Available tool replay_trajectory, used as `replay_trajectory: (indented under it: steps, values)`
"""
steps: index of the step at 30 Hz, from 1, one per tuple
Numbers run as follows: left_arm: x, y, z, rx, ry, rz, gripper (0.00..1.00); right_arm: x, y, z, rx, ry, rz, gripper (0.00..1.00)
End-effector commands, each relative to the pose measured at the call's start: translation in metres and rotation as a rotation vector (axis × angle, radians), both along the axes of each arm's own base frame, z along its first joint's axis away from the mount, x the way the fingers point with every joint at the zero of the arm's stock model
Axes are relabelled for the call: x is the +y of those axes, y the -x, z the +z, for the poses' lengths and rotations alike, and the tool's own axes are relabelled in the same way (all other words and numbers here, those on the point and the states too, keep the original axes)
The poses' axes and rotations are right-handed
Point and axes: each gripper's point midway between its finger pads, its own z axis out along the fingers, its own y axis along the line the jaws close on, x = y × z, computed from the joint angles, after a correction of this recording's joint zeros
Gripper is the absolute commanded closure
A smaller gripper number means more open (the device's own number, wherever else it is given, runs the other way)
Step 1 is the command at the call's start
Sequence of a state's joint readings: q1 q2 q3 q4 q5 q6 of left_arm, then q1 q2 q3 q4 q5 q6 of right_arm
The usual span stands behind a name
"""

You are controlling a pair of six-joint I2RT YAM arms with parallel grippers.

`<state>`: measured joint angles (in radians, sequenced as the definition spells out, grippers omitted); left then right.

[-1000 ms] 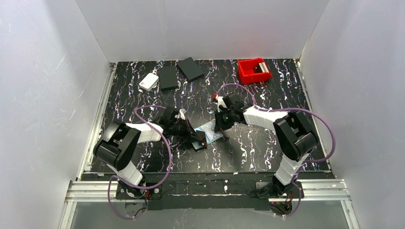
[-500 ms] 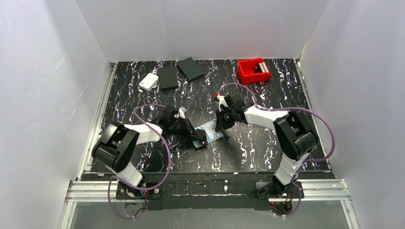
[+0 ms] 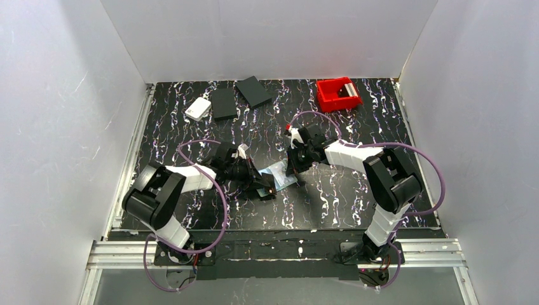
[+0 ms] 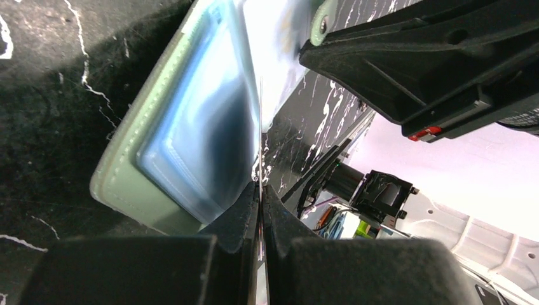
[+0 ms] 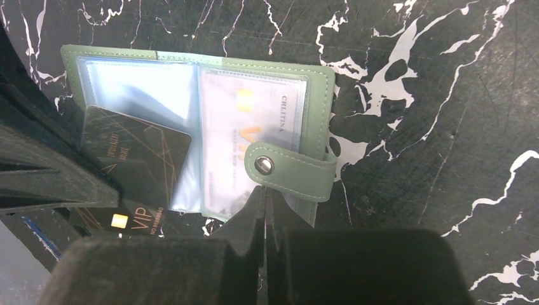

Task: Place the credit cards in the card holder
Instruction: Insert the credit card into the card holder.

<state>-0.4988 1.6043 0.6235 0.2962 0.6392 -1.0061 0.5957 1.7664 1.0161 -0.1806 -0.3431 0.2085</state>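
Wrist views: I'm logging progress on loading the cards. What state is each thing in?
card holder: open, lying flat, strap unsnapped
dark card: held above the left clear pocket, not in it yet
pale card: fully seated in the right pocket
left gripper: shut on the dark card
right gripper: shut, tips at the card holder's edge
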Motion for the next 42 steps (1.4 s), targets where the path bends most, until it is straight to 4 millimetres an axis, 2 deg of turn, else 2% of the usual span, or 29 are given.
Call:
replay_trajectory:
  steps: [1, 10, 16, 21, 35, 42]
  values:
    - [-0.002, 0.002, -0.004, 0.031, 0.011, -0.015, 1.0, 0.0, 0.001, -0.003, 0.0, -0.012, 0.008, 0.99]
    - [-0.004, -0.002, -0.008, 0.018, 0.013, -0.021, 1.0, 0.0, 0.002, -0.006, 0.007, -0.013, 0.012, 0.99]
    - [0.0, -0.001, 0.005, -0.017, 0.017, 0.014, 1.0, 0.001, 0.002, -0.006, 0.007, -0.014, 0.013, 0.99]
    - [-0.005, -0.004, 0.013, -0.034, 0.032, 0.006, 1.0, 0.001, 0.003, -0.007, 0.01, -0.015, 0.014, 0.99]
    - [-0.009, -0.004, -0.007, 0.014, 0.01, -0.014, 1.0, 0.002, 0.004, -0.007, 0.015, -0.019, 0.019, 0.99]
    - [-0.01, -0.009, -0.008, -0.013, 0.01, -0.016, 1.0, 0.002, 0.004, -0.007, 0.016, -0.021, 0.02, 0.99]
